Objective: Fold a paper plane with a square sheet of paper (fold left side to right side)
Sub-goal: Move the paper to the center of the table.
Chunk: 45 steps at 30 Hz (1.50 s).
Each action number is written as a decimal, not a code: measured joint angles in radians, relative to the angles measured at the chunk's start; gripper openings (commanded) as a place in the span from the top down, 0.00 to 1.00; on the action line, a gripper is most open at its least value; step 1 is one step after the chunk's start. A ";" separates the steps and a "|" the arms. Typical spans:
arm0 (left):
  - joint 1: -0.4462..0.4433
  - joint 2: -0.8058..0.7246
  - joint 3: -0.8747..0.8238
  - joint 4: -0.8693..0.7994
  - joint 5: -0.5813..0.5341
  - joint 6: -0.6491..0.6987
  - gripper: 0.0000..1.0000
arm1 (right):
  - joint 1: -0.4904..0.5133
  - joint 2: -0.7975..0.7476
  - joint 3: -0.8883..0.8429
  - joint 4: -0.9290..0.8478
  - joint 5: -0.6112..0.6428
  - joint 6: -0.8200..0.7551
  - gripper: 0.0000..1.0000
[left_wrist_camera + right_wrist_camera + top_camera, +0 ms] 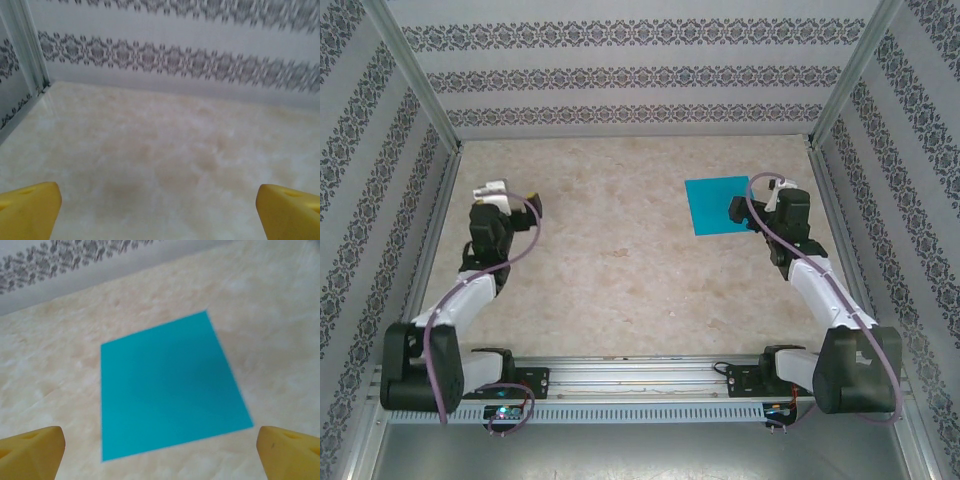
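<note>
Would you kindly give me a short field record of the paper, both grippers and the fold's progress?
Paper: square sheet of paper, flat and unfolded on the table, far right part.
Left gripper: open, empty, over bare table on the left.
Right gripper: open, empty, poised at the sheet's right edge.
Fold progress: no crease yet.

The left arm (470,290) and the right arm (817,285) match: black joint blocks, pale grey shells, and a bulky black shoulder at the foot of each. A thin purple cable (537,228) loops loosely along each one. The left end effector (160,212) and the right end effector (160,452) have bright yellow fingers (287,450), smooth and rounded, each with a small dimple. A tiny green light (502,412) glows at the left base.
</note>
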 measured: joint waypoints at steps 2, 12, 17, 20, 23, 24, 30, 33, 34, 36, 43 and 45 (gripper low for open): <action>0.000 -0.048 0.061 -0.103 0.017 -0.071 0.00 | 0.010 0.043 0.035 -0.048 -0.059 0.058 0.02; -0.001 -0.102 0.081 -0.470 0.254 -0.396 0.00 | 0.105 0.452 0.299 -0.120 -0.165 0.216 0.03; -0.004 -0.094 0.030 -0.513 0.346 -0.494 0.00 | 0.111 0.634 0.442 -0.121 -0.150 0.262 0.03; -0.009 -0.091 0.013 -0.529 0.372 -0.521 0.00 | 0.115 0.716 0.527 -0.125 -0.137 0.278 0.03; -0.010 -0.091 0.006 -0.531 0.383 -0.540 0.00 | 0.118 0.765 0.587 -0.127 -0.120 0.296 0.03; -0.010 -0.091 0.006 -0.531 0.386 -0.543 0.00 | 0.121 0.773 0.599 -0.128 -0.116 0.304 0.03; -0.010 -0.076 0.006 -0.531 0.396 -0.557 0.00 | 0.125 0.846 0.666 -0.148 -0.100 0.377 0.02; -0.010 -0.064 0.006 -0.531 0.396 -0.569 0.00 | 0.134 0.871 0.671 -0.177 -0.088 0.422 0.02; -0.010 -0.062 0.006 -0.530 0.396 -0.571 0.00 | 0.137 0.873 0.671 -0.180 -0.078 0.433 0.02; -0.010 -0.059 0.006 -0.530 0.396 -0.572 0.00 | 0.143 0.873 0.676 -0.184 -0.064 0.465 0.02; -0.010 -0.048 0.006 -0.531 0.396 -0.572 0.00 | 0.200 0.871 0.692 -0.269 0.010 0.556 0.02; -0.010 -0.048 0.006 -0.531 0.396 -0.572 0.00 | 0.223 0.857 0.674 -0.270 0.032 0.587 0.02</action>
